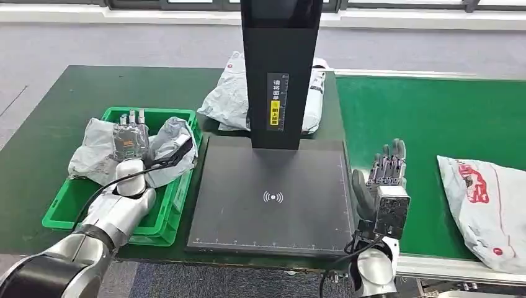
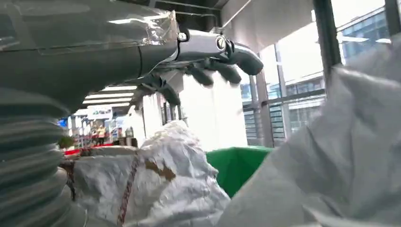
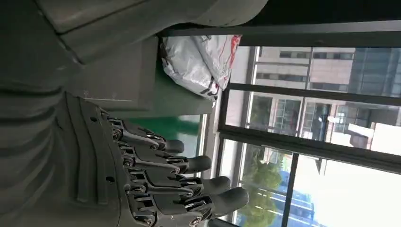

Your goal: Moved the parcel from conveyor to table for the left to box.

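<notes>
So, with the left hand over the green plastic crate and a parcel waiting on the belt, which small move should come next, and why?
Probably the right hand should reach right toward the white plastic parcel with red print on the green conveyor belt. That hand holds nothing, fingers apart, beside the black scanner plate, whose surface is bare. The left hand is busy at the crumpled grey bag in the green crate.

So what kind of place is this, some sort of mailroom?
Probably a parcel-sorting station: a green conveyor belt carries a white mailing bag, a black scanning stand sits in the middle, and a green crate holds a bagged parcel.
</notes>
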Available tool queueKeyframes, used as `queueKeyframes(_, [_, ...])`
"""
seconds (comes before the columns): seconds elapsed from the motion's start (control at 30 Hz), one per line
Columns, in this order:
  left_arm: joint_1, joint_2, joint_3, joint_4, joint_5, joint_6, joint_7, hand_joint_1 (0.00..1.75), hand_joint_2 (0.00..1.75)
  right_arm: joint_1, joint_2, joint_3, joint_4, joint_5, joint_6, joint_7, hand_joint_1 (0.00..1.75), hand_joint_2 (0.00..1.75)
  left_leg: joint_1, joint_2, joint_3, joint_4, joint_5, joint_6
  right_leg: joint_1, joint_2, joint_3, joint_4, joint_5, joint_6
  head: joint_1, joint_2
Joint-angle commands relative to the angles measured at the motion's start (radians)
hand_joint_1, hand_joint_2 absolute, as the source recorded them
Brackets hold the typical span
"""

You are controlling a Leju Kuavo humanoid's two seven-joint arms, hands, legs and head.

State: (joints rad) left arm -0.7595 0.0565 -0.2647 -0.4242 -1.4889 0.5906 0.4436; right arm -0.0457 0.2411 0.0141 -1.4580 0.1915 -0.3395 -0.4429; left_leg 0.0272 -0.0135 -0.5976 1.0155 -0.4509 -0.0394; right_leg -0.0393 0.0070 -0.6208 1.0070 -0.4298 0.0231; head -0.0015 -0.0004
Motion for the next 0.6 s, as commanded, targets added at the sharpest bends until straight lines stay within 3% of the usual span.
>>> queueKeyframes(0.03, [0.042, -0.063, 0.352, -0.253, 0.144, 0.108, -0.306, 0.00, 1.75, 0.009, -0.015, -0.031, 0.007, -0.018, 0.009, 0.014, 0.00, 1.75, 0.001, -0.001, 0.000, 0.000, 0.000, 0.002, 0.001, -0.002, 0.001, -0.001, 0.000, -0.002, 0.000, 0.000])
queueKeyframes(0.2, [0.042, -0.063, 0.352, -0.253, 0.144, 0.108, -0.306, 0.00, 1.75, 0.009, -0.015, -0.031, 0.007, -0.018, 0.009, 0.014, 0.00, 1.75, 0.001, 0.000, 0.002, -0.001, 0.000, 0.003, 0.001, -0.002, 0.004, -0.002, 0.000, -0.003, 0.000, 0.000])
queueKeyframes(0.3, [0.038, -0.170, 0.628, -0.354, 0.339, 0.108, -0.669, 0.00, 1.75, -0.003, -0.023, -0.029, 0.025, -0.041, 0.003, 0.002, 0.00, 1.75, 0.001, 0.000, 0.001, 0.000, 0.000, 0.003, 0.001, -0.002, 0.002, -0.001, 0.000, -0.003, 0.000, 0.000])
queueKeyframes(0.33, [0.009, -0.197, 0.671, -0.312, 0.482, 0.108, -0.800, 0.00, 1.75, -0.009, -0.026, -0.030, 0.037, -0.050, -0.001, -0.008, 0.00, 1.75, 0.001, 0.000, 0.000, 0.000, 0.000, 0.001, 0.002, -0.002, 0.001, -0.001, 0.000, -0.002, 0.000, 0.000])
queueKeyframes(0.4, [-0.022, -0.210, 0.691, -0.253, 0.622, 0.108, -0.925, 0.00, 1.75, -0.023, -0.031, -0.031, 0.065, -0.072, 0.002, -0.016, 0.00, 1.75, 0.001, -0.001, 0.000, 0.000, 0.000, 0.003, 0.002, -0.003, 0.002, -0.001, 0.000, -0.003, 0.000, 0.000])
queueKeyframes(0.5, [-0.033, -0.233, 0.619, -0.201, 0.890, 0.057, -1.040, 0.00, 1.75, -0.063, -0.055, -0.024, 0.155, -0.115, 0.016, -0.032, 0.00, 1.75, 0.001, -0.003, 0.001, -0.001, 0.001, 0.003, 0.002, -0.005, 0.004, -0.002, 0.000, -0.003, 0.000, 0.000])
queueKeyframes(0.6, [-0.028, -0.235, 0.607, -0.202, 0.905, 0.059, -1.049, 0.00, 1.75, -0.069, -0.056, -0.024, 0.167, -0.119, 0.016, -0.036, 0.00, 1.75, 0.001, 0.000, 0.003, -0.001, 0.001, 0.003, 0.001, -0.002, 0.005, -0.003, 0.001, -0.003, 0.000, 0.000])
